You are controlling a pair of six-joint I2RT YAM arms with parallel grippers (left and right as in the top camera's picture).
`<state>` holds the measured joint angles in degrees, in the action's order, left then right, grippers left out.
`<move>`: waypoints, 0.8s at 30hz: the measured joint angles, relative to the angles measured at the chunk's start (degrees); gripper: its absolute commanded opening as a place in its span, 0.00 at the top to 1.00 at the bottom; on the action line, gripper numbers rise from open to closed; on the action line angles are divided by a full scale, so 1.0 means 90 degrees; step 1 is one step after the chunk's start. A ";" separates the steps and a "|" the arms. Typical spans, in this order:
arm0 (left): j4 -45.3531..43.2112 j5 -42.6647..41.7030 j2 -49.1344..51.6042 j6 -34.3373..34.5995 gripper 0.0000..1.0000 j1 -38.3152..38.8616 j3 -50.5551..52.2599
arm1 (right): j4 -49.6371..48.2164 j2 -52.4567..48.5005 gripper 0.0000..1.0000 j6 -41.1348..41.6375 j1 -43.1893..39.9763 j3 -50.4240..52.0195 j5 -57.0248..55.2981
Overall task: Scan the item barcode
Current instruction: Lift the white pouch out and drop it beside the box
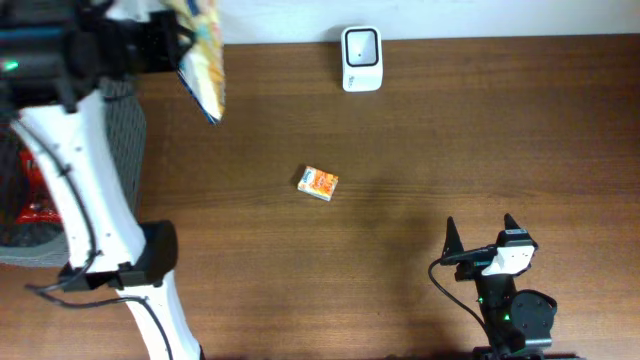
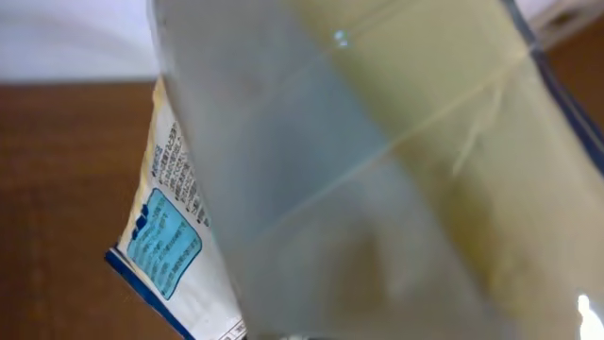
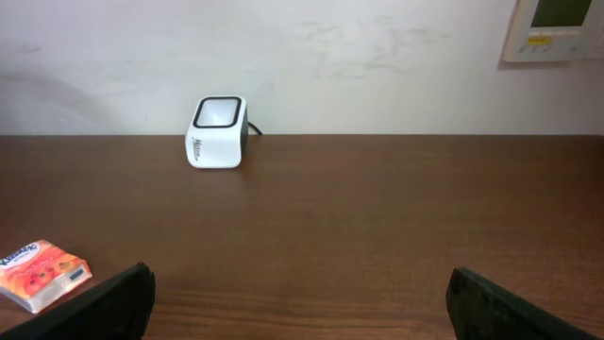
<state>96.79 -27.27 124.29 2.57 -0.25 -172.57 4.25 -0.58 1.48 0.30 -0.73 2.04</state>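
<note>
Pouch (image 1: 203,62), clenched in the left tool (image 1: 178,40) above the tabletop's (image 1: 450,130) far-left corner, should swing right with its printed panel squared to the scanner (image 1: 361,58), while the right tool (image 1: 481,226) rests splayed, empty.

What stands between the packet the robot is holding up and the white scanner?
Nothing visible does. Bare table lies between the packet and the scanner; the small orange box sits farther forward, off that path.

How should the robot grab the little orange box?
Probably from above, jaws across its two long sides: the box lies flat and low on the table, slightly turned. The open right gripper is free to do it.
</note>
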 measured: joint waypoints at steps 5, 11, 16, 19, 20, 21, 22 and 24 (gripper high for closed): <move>-0.0019 0.1212 -0.0007 0.0318 1.00 0.0780 0.1537 | 0.0000 0.0000 0.02 0.0002 0.0000 0.0000 0.0000; -0.0304 0.1887 -0.0007 0.0471 1.00 0.1231 0.3883 | 0.0000 0.0000 0.02 0.0002 0.0000 0.0000 0.0002; -0.1001 0.1996 -0.0005 0.0597 1.00 0.1435 0.5413 | 0.0000 0.0000 0.02 0.0005 0.0000 0.0000 0.0000; -0.1273 0.2033 -0.0005 0.0627 0.58 0.1489 0.5875 | 0.0000 0.0000 0.02 0.0000 0.0000 0.0000 0.0000; -0.1382 0.2110 -0.0005 0.0685 0.57 0.1496 0.5989 | 0.0000 0.0000 0.02 0.0002 0.0000 0.0000 0.0000; -0.1433 0.2195 -0.0005 0.0704 0.57 0.1496 0.6023 | 0.0000 0.0000 0.02 0.0000 0.0000 0.0000 0.0000; -0.1469 0.2259 -0.0005 0.0719 0.56 0.1496 0.6025 | 0.0000 0.0000 0.02 0.0005 0.0000 0.0000 0.0000; -0.1503 0.2458 -0.0005 0.0724 0.54 0.1484 0.6018 | 0.0000 0.0000 0.02 0.0002 0.0000 0.0000 0.0000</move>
<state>83.26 -5.15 124.25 9.08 13.10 -118.41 4.25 -0.58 1.50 0.30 -0.73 2.04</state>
